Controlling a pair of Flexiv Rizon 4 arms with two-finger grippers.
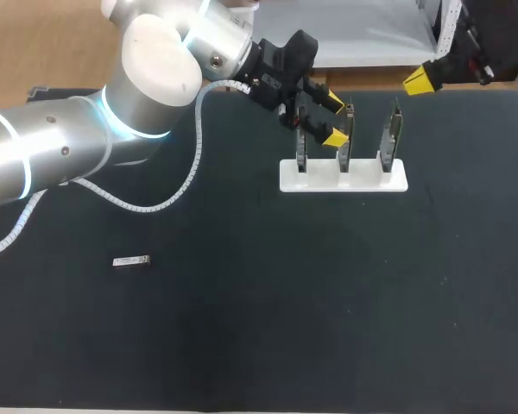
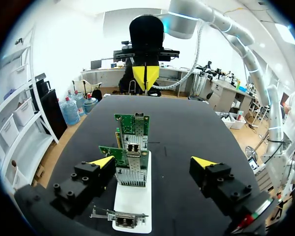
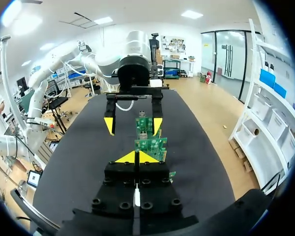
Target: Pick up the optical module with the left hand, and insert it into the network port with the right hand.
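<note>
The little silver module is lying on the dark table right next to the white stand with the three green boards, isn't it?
Not quite. The silver module does lie on the dark table, but not next to the white stand. It is well apart from it, off toward the left arm's side, as the head view shows. The stand does hold three green boards.
</note>
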